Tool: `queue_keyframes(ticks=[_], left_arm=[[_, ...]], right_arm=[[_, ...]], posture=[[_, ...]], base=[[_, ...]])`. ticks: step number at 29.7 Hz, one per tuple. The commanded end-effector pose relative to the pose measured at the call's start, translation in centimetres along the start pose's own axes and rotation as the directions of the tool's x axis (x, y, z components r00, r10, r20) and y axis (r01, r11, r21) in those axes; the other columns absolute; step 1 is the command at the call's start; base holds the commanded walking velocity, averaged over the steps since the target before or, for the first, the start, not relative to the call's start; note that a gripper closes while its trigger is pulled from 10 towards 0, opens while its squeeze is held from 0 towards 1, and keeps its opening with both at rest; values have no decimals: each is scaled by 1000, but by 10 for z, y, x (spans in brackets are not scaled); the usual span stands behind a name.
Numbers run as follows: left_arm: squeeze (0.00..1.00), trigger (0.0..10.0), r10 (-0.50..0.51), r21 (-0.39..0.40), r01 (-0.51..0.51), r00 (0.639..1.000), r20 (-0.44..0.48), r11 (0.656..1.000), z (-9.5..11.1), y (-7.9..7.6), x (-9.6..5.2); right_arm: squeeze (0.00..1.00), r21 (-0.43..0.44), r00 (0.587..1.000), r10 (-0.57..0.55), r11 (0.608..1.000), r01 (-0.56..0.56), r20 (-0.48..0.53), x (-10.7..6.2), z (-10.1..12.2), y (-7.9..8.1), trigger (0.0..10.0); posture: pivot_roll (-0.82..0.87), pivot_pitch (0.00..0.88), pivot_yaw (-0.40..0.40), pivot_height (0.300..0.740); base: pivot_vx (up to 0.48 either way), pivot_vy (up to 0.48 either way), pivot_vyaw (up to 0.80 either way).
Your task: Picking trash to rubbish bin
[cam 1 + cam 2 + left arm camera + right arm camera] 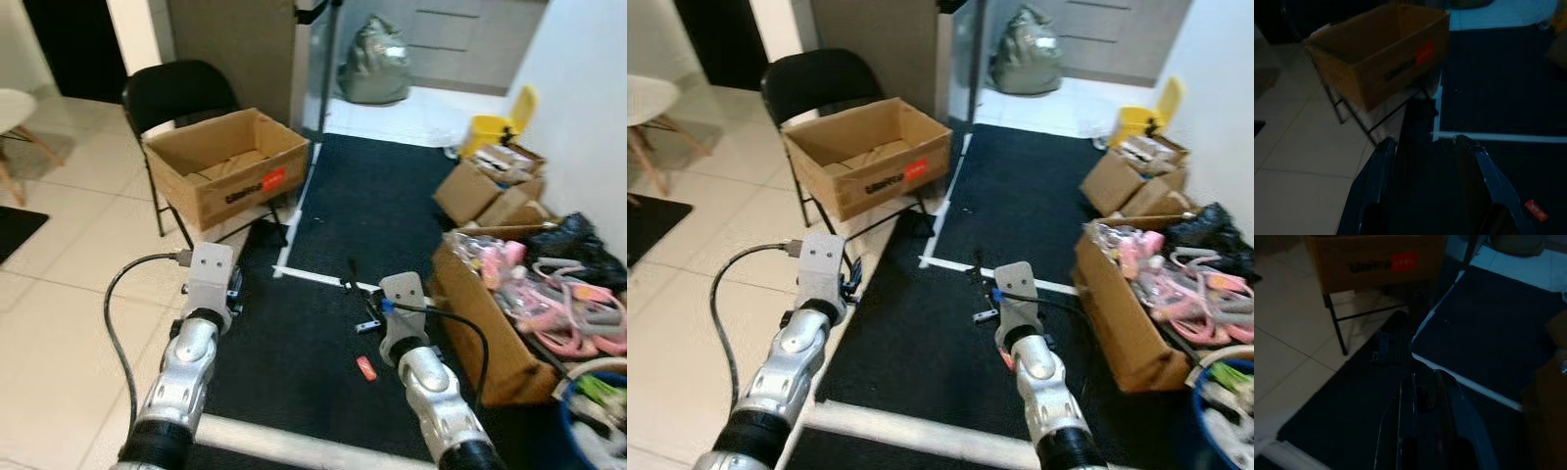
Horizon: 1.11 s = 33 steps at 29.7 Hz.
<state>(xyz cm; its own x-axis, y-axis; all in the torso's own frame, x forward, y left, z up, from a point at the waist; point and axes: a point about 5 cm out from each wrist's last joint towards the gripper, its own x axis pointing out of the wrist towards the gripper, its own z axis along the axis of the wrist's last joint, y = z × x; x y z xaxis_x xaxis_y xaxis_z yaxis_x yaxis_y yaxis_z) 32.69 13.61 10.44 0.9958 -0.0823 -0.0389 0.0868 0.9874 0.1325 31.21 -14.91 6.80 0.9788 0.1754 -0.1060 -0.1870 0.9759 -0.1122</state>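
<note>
the small flat orange wrapper (365,368) lies low centre on the black mat (323,323), just left of the right gripper (1422,396), jaws nearly clenched, holding a dark object. the left gripper (1425,161) is released. the open brown cardboard box (227,162), upper left, sits well apart; the thin wrapper could slip during pinching.

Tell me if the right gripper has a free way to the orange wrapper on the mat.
Probably yes: the orange wrapper lies bare on the mat beside the right gripper, nothing between them.
</note>
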Motion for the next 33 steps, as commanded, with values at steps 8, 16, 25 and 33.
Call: queue_keyframes(ticks=[8,16,25,33], left_arm=[[0,10000,14,10,-14,999,-29,1000,-7,6,-2],[0,10000,2,0,-2,1000,-31,1000,-7,1,-2],[0,10000,-4,-12,3,1000,-14,1000,-4,1,-2],[0,10000,-1,-9,1,1000,-20,1000,-5,2,-2]], right_arm=[[0,10,1000,-4,1000,4,-7,2,-1,3,10000],[0,22,1000,-11,1000,10,16,1,2,3,10000],[0,59,999,-40,998,38,25,2,3,-1,10000],[0,54,998,-54,997,53,16,1,1,-6,10000]], posture=[[-7,82,-1,740],[-10,87,5,740],[-12,92,5,740],[-14,95,3,740]], base=[[353,0,0],[354,0,0],[351,0,-178],[348,0,-800]])
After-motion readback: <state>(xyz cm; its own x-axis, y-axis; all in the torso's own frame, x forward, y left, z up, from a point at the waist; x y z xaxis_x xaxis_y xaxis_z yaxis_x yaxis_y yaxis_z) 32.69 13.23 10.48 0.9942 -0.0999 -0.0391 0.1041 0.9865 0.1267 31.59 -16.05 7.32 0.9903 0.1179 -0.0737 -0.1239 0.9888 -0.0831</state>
